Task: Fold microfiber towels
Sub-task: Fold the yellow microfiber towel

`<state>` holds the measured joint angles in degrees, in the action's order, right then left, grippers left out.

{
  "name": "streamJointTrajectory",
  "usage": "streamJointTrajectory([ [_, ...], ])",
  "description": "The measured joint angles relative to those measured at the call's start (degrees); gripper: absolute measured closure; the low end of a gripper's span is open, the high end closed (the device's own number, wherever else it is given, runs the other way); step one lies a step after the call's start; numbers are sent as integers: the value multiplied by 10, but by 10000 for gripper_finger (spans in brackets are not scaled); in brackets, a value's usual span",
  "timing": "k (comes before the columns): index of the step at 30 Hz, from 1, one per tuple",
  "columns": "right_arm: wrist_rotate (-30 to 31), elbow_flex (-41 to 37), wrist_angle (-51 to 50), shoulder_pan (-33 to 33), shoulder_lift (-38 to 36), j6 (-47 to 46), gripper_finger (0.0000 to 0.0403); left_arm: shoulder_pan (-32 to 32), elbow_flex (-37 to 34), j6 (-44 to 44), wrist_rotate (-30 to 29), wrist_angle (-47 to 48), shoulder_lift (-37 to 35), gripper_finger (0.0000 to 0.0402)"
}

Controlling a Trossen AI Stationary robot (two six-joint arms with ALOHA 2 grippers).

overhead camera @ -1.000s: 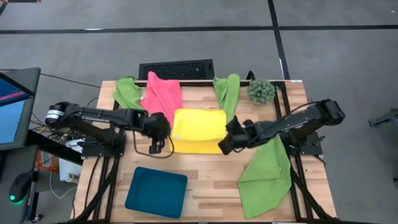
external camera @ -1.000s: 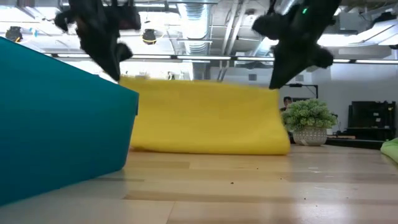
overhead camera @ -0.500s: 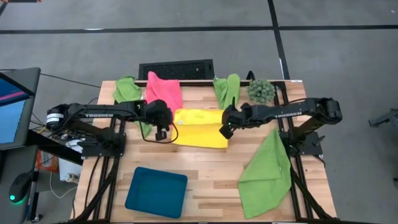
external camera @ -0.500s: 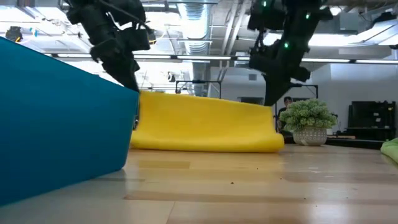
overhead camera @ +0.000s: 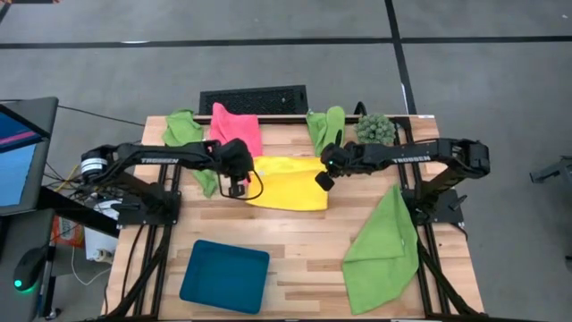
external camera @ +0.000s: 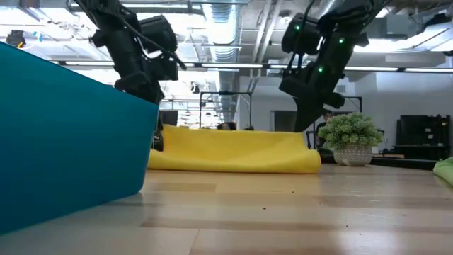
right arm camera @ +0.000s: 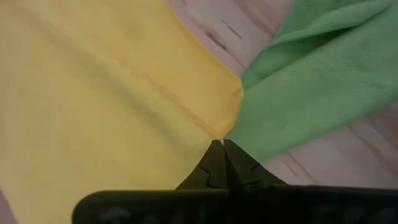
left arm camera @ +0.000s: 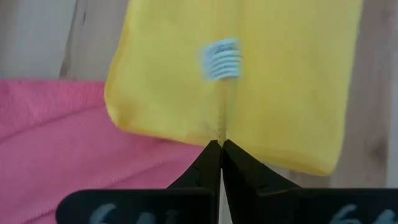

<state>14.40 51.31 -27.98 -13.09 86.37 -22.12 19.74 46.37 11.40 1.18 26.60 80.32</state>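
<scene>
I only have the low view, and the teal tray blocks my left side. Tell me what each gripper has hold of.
Observer: Left gripper is pinched shut on the yellow towel's edge, next to the pink towel.
Operator: Report the right one.
Observer: Right gripper is shut on the yellow towel's opposite corner, where it meets a green towel.
Operator: Give me the fold state.
Observer: From above, the yellow towel is still being folded, its edge held up between both grippers.
</scene>
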Motion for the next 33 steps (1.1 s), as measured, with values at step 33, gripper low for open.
streamJointTrajectory([
  [33, -40, -1, 58, -34, 77, 47, 395, 31, 30, -5, 15, 19, 15, 402],
])
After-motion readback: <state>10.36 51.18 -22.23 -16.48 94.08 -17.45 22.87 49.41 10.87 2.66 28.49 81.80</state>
